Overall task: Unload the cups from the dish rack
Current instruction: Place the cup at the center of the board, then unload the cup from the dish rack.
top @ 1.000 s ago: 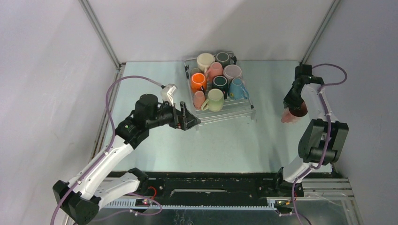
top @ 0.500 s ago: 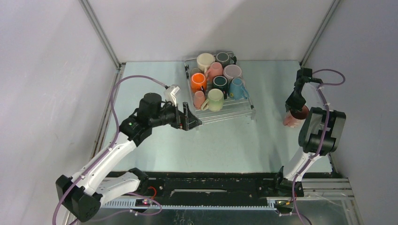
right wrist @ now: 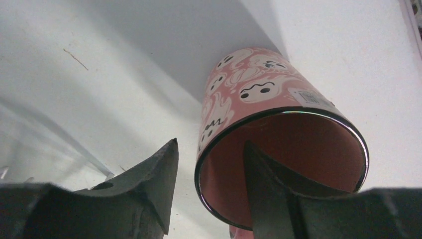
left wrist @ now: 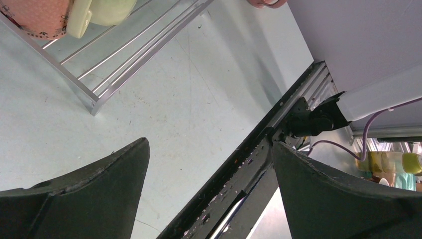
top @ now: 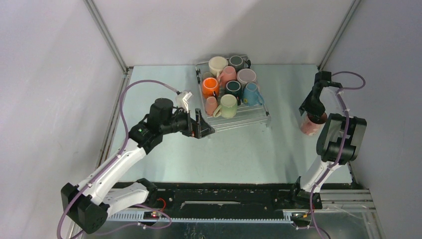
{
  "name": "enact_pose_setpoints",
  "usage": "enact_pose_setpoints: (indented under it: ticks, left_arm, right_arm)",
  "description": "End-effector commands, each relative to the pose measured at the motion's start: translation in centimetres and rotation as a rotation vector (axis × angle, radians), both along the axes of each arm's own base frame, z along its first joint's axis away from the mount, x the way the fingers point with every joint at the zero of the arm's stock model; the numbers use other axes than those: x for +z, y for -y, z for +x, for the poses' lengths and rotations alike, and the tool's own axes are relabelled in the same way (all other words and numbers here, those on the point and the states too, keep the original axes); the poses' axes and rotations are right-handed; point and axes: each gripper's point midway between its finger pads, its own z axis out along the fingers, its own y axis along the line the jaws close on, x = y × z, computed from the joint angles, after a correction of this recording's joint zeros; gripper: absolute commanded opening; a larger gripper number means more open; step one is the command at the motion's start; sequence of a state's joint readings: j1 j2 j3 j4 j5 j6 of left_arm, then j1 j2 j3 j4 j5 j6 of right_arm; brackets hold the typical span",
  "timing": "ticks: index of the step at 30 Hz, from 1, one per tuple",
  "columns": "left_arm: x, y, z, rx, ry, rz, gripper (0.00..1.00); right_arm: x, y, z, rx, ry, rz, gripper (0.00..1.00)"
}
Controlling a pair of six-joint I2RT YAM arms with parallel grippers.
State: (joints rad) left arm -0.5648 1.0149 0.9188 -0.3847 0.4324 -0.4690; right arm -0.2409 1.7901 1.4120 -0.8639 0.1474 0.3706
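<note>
The dish rack [top: 245,117] stands at the back centre of the table and holds several cups, among them orange [top: 210,85], cream [top: 217,64], pale green [top: 228,104], dark teal [top: 233,88] and blue [top: 251,93]. My left gripper [top: 204,127] is open and empty, just off the rack's front-left corner [left wrist: 94,99]; its jaws [left wrist: 210,144] stand wide apart. A pink ghost-patterned cup [top: 309,125] stands upright on the table at the right. My right gripper [right wrist: 210,143] is open over its rim [right wrist: 259,89], one finger inside and one outside, clear of the wall.
The enclosure walls and frame posts [top: 338,35] close in the table on three sides. The black rail [top: 224,196] runs along the near edge, also seen in the left wrist view [left wrist: 259,169]. The right arm's elbow stands right beside the pink cup.
The right gripper has lowered the pink cup from a tilted hold onto the table and opened its jaws. The left gripper has barely moved.
</note>
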Motion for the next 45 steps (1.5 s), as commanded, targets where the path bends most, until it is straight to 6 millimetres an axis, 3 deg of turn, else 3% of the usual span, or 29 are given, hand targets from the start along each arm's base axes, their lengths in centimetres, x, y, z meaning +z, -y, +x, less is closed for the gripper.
enact_pose_setpoints:
  ticks: [1, 7, 8, 13, 18, 20, 24, 29, 39, 45]
  left_arm:
    - [3.2, 0.6, 0.5, -0.028, 0.095, -0.037, 1.0]
    - [3.7, 0.4, 0.5, -0.019, 0.107, -0.037, 1.0]
    - [3.7, 0.3, 0.6, -0.014, 0.111, -0.033, 1.0]
    - [3.6, -0.4, 1.2, 0.032, 0.137, -0.005, 1.0]
    - [3.4, -0.7, 1.8, 0.072, 0.142, 0.007, 1.0]
    - [3.4, -0.9, 1.9, 0.084, 0.145, 0.006, 1.0]
    - [3.2, -0.8, 2.0, 0.087, 0.136, 0.005, 1.0]
    - [3.4, -0.9, 1.8, 0.093, 0.129, 0.001, 1.0]
    - [4.1, -1.2, 1.5, 0.093, 0.124, 0.009, 1.0]
    - [4.2, -1.2, 1.4, 0.087, 0.121, 0.015, 1.0]
  right_arm:
    - [3.5, 0.4, 1.1, 0.016, 0.088, -0.032, 0.63]
    - [7.7, 0.1, 0.4, 0.015, 0.169, -0.056, 0.79]
    - [8.3, -0.1, 0.3, 0.019, 0.185, -0.059, 0.85]
    - [12.2, -2.5, 0.4, 0.077, 0.286, -0.072, 0.95]
    - [16.3, -9.2, 1.9, 0.281, 0.455, -0.035, 0.98]
    - [17.6, -13.4, 2.8, 0.447, 0.532, -0.021, 0.99]
    - [18.9, -18.9, 4.2, 0.694, 0.644, 0.01, 1.0]
    - [18.0, -22.7, 6.9, 0.893, 0.668, -0.053, 1.0]
    - [13.8, -25.2, 11.9, 1.06, 0.586, -0.076, 1.0]
    - [10.8, -25.8, 13.2, 1.098, 0.525, -0.056, 1.0]
